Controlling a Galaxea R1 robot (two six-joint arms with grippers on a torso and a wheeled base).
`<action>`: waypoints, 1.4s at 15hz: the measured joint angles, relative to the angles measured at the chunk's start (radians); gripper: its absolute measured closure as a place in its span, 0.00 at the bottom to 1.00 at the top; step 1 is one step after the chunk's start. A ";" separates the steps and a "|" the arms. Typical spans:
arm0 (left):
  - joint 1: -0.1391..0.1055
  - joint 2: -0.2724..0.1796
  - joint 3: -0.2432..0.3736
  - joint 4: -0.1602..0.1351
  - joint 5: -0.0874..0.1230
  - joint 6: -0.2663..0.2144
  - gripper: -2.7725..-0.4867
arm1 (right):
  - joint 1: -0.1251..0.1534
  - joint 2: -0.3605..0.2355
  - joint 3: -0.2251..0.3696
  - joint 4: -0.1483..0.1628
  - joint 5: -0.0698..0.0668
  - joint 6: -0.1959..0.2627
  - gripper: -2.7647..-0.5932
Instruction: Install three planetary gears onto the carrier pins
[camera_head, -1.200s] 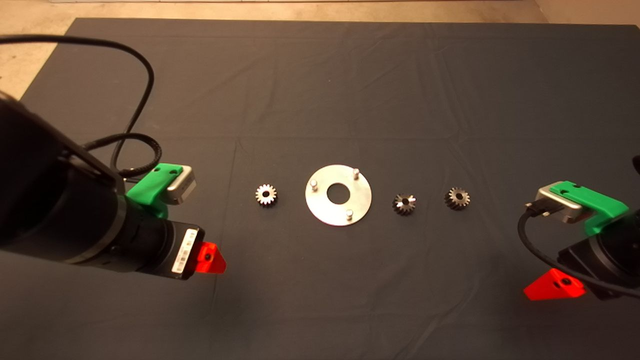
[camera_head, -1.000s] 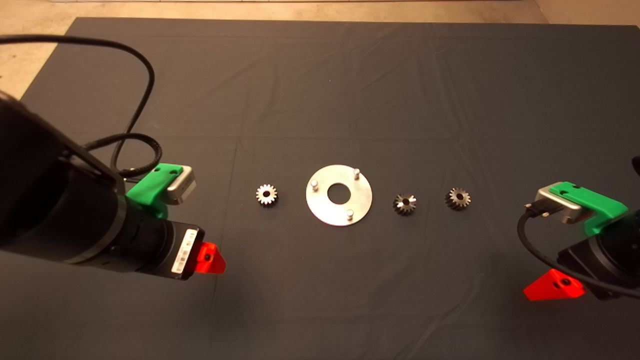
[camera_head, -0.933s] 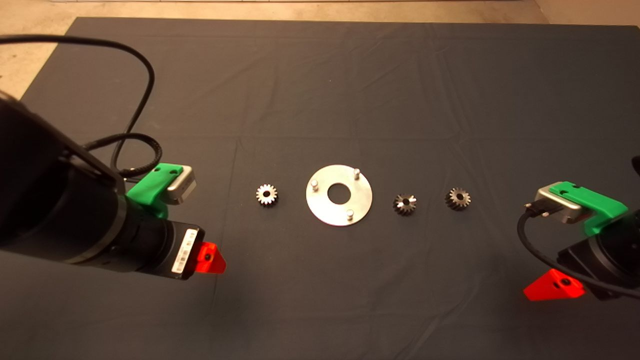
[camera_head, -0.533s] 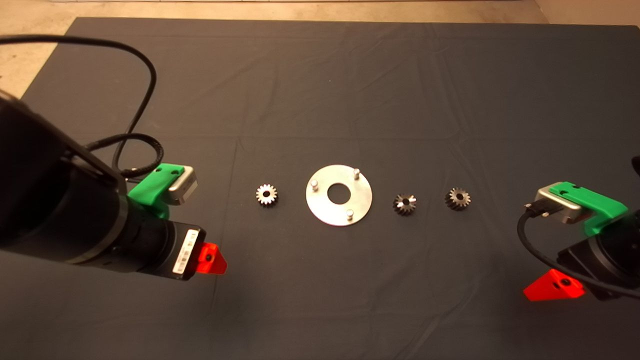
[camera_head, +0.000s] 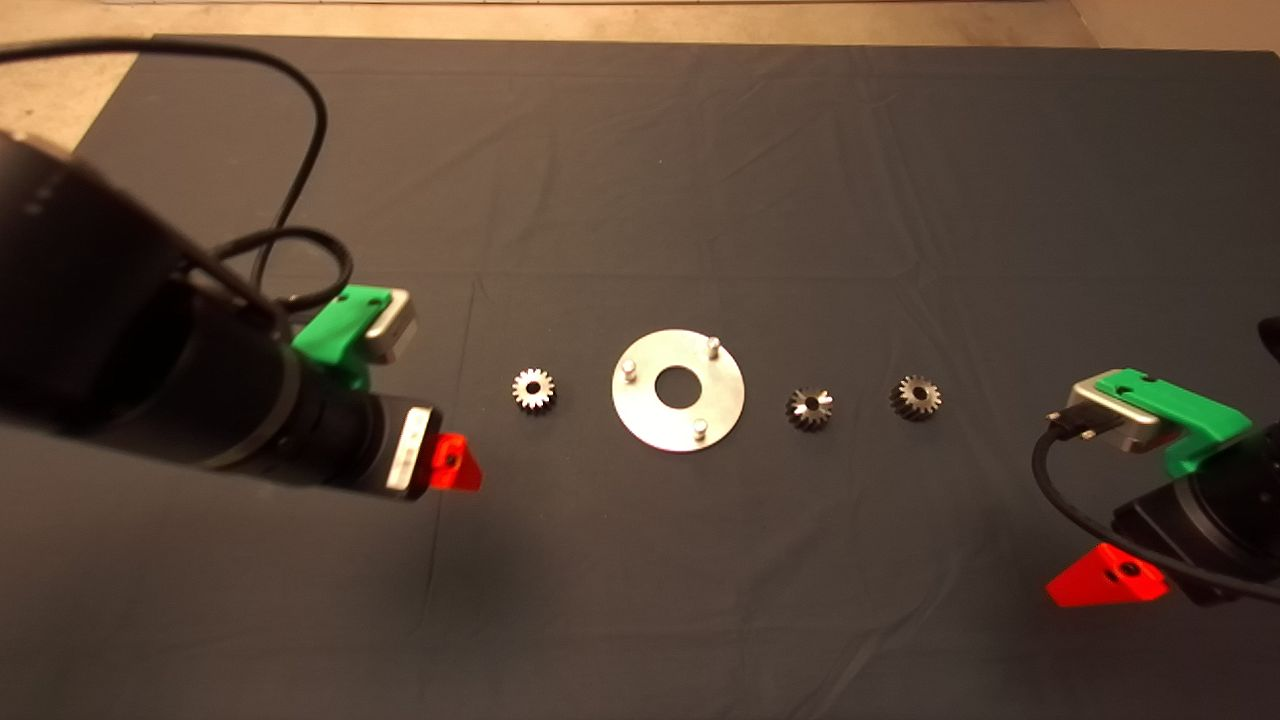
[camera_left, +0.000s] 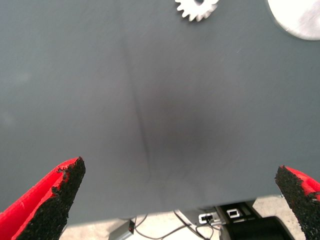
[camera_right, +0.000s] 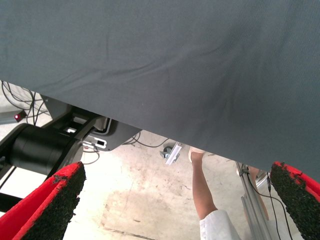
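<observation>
A shiny round disc (camera_head: 650, 420) with a large centre hole lies mid-mat, and its three carrier pins (camera_head: 713, 347) stand bare. Three planetary gears lie flat on the mat: one (camera_head: 533, 389) left of the disc, two (camera_head: 809, 408) (camera_head: 914, 397) right of it. My left gripper (camera_head: 452, 468) hovers just left of the left gear and in front of it. Its fingers (camera_left: 55, 197) are spread wide, open and empty. In the left wrist view that gear (camera_left: 197, 7) and the disc's rim (camera_left: 300, 20) show ahead. My right gripper (camera_head: 1105, 582) waits at the lower right, open with nothing between its fingers (camera_right: 52, 202).
The dark mat (camera_head: 640, 180) has shallow creases. A black cable (camera_head: 300, 110) loops off the left arm above the mat's left side. Past the mat's edge, the right wrist view shows floor, a metal frame and a person's leg (camera_right: 202, 192).
My left arm has swung right and slightly farther in, bringing its gripper closer to the left gear. The right arm has barely shifted. Gears and disc stay put.
</observation>
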 joint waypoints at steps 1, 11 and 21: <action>0.017 0.029 -0.030 0.009 -0.001 0.011 0.01 | -0.002 0.000 0.000 0.000 0.000 0.000 0.01; 0.199 0.244 -0.375 0.117 -0.001 0.133 0.01 | -0.003 0.011 0.000 0.000 0.000 -0.001 0.01; 0.264 0.274 -0.523 0.145 -0.001 0.297 0.01 | -0.003 0.019 0.000 0.000 0.000 -0.001 0.01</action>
